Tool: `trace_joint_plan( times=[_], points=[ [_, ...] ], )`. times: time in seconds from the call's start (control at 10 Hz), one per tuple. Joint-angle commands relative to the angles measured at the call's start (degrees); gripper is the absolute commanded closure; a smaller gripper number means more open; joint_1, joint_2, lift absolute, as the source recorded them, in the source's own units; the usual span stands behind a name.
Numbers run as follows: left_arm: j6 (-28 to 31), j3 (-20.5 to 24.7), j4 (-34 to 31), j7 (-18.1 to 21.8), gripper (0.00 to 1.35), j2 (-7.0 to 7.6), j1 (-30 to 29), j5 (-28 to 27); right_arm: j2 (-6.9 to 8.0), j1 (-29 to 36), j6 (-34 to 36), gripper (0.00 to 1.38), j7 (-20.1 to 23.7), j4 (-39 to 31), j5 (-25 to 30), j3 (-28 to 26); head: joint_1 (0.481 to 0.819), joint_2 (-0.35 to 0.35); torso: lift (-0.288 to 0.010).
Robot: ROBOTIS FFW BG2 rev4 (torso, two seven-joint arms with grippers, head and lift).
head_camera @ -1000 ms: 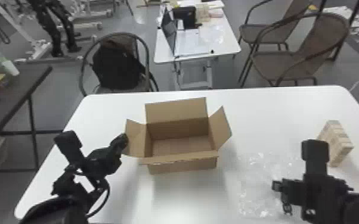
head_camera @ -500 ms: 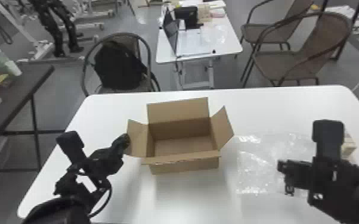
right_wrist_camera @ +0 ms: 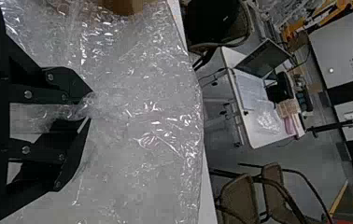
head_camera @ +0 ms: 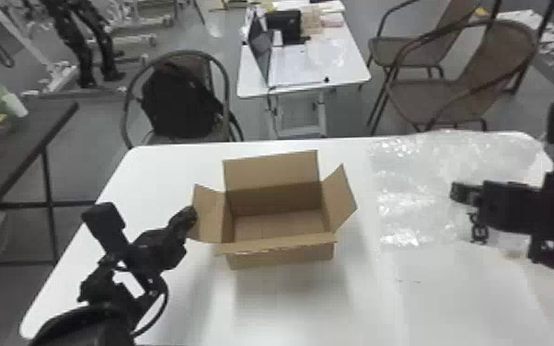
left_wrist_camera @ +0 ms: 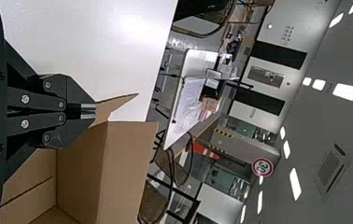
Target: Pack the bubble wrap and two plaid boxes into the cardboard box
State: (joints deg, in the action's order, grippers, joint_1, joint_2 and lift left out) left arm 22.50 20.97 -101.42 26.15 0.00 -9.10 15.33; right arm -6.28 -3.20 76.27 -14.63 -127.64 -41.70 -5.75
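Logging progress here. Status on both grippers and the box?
Left gripper pinching box flap; right gripper gripping bubble wrap; cardboard box empty, mouth unobstructed.

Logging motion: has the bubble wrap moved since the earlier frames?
Yes, away from the robot: against the white table, the bubble wrap now reaches the far edge.

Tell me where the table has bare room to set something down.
Bare table lies before the cardboard box, right of the left arm, and behind that arm, left of the box. Crowded: right of the box, with bubble wrap; the left flap, at the left gripper.
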Motion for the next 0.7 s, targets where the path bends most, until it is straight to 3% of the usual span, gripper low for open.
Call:
trace_joint_plan(
  times=[0.0,0.2,0.3,0.4,0.5,0.6],
  points=[
    [0.26,-0.32,0.0,0.04,1.21,-0.15,0.22,-0.21,-1.1,-2.51,1.43,1.05,-1.8,-1.56,-7.61,-2.16,0.695,0.169,-0.071],
    [0.44,-0.67,0.17,-0.05,1.21,-0.15,0.49,-0.48,-2.86,-6.64,1.87,1.05,-2.51,2.66,-13.06,-0.75,0.695,0.17,-0.071],
    [0.53,-0.76,0.26,-0.05,1.21,-0.15,0.58,-0.48,-3.91,-9.1,1.25,1.05,-0.48,6.61,-13.14,2.59,0.695,0.18,-0.071],
    [0.53,-0.94,0.44,-0.05,1.21,-0.15,0.75,-0.57,-5.23,-11.74,-2.0,1.05,8.04,11.36,-8.4,7.42,0.695,0.188,-0.071],
    [0.61,-1.11,0.52,-0.05,1.21,-0.15,0.75,-0.57,-5.49,-15.78,-4.64,1.05,18.76,16.63,-0.14,12.43,0.695,0.218,-0.071],
    [0.61,-1.55,0.7,-0.05,1.21,-0.15,1.1,-0.65,-4.35,-19.21,-6.4,1.05,27.03,21.64,6.46,15.95,0.695,0.249,-0.071]
  ],
)
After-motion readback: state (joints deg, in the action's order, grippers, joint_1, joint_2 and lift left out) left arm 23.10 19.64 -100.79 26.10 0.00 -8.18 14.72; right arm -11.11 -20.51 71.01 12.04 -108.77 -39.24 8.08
